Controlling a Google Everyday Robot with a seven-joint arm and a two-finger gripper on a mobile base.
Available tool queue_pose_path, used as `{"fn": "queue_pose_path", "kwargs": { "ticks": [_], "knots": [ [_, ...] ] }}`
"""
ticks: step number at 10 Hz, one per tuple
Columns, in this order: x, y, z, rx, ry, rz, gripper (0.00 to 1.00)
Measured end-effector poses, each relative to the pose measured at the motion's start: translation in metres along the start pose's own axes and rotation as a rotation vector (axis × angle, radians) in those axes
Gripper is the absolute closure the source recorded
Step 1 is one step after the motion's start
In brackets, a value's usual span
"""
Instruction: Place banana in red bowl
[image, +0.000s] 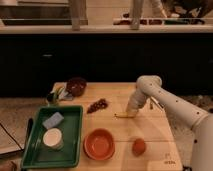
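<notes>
The banana lies flat on the wooden counter, near the middle, behind and slightly to the right of the red bowl and apart from it. The gripper is lowered at the banana's right end, at or just above it; contact cannot be confirmed, and whether the gripper is spread or closed cannot be told. The step in hand appears to be the grasp. Centre the gripper across the banana's short axis, near mid-length rather than at the tip, so the fruit does not pivot when lifted. Grip gently, since the banana is soft and will bruise. Lift straight up until it is clear of the counter before any travel. Route the carry forward and to the left toward the red bowl, keeping away from the bunch of grapes to the left and the round orange-red fruit beside the bowl. Lower it over the bowl's centre and release low, lengthwise within the rim. Do not use the dark maroon bowl at the rear.
</notes>
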Motion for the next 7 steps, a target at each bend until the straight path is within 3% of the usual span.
{"fn": "queue_pose_path", "kwargs": {
  "ticks": [2,7],
  "knots": [
    [0.003,-0.003,-0.013,0.021,0.001,0.006,1.00],
    [-0.006,-0.011,-0.068,0.123,-0.019,-0.011,1.00]
  ]
}}
